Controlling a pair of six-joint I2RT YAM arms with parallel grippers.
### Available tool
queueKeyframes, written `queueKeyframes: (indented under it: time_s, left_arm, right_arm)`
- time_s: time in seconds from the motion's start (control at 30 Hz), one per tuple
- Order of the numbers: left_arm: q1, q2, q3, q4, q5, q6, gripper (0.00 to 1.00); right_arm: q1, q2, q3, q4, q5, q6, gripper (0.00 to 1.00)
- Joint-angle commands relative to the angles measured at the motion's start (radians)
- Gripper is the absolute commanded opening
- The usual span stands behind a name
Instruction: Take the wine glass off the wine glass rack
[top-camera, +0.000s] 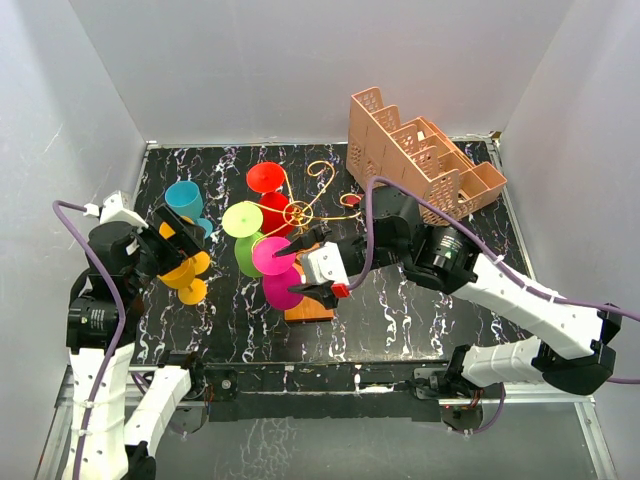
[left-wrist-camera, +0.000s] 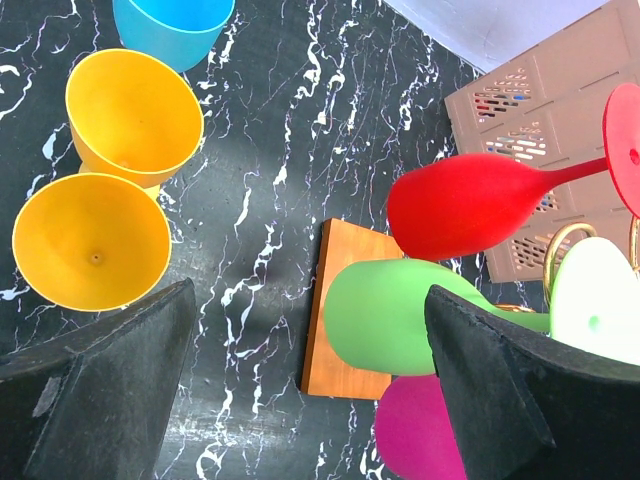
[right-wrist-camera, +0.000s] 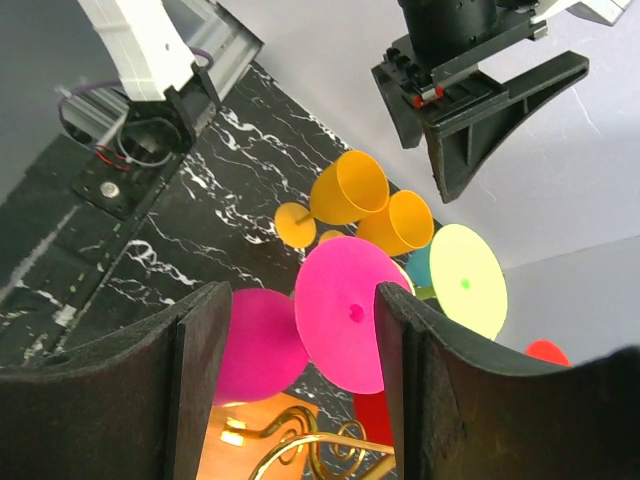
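One magenta glass (top-camera: 281, 290) hangs on the near side of the rack (top-camera: 300, 212), below a green (top-camera: 247, 256) and a red one (top-camera: 275, 211). Its foot sits between the spread right fingers (right-wrist-camera: 200, 385), so the step looks like closing in to grip. Next they must pinch it and draw it off the wire; the left fingers (left-wrist-camera: 110, 400) hang spread and empty over yellow glasses (left-wrist-camera: 130, 115) on the worktop (left-wrist-camera: 270, 150).

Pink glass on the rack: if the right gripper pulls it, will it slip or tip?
The pink glass looks like smooth plastic, so probably light and not brittle. Its thin foot may slip in the right gripper. The wire rack looks slight, so pulling could rock it.
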Motion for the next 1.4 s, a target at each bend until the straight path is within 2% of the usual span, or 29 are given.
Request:
queueKeyframes:
  time_s: [0.0, 0.13, 0.23, 0.53, 0.87, 1.37]
  left_arm:
    - [0.003, 0.004, 0.023, 0.013, -0.005, -0.001, 0.95]
    - [0.003, 0.011, 0.028, 0.018, -0.007, -0.002, 0.95]
    - [0.002, 0.017, 0.049, 0.012, -0.01, -0.002, 0.95]
    - [-0.017, 0.029, 0.19, -0.038, -0.074, 0.007, 0.95]
    - [-0.027, 0.029, 0.211, -0.036, -0.062, 0.002, 0.94]
    - [-0.045, 0.028, 0.228, -0.038, -0.068, 0.01, 0.94]
  right_arm:
    - [0.014, -0.025, -0.004, 0.03, 0.057, -0.127, 0.63]
    - [0.024, -0.016, -0.018, 0.035, 0.068, -0.162, 0.63]
    - [0.036, -0.001, -0.017, 0.022, 0.073, -0.182, 0.6]
    - [0.057, 0.019, -0.048, 0.049, 0.132, -0.193, 0.56]
    - [0.077, 0.015, -0.066, 0.053, 0.192, -0.192, 0.52]
    - [0.095, 0.005, -0.073, 0.131, 0.272, -0.182, 0.55]
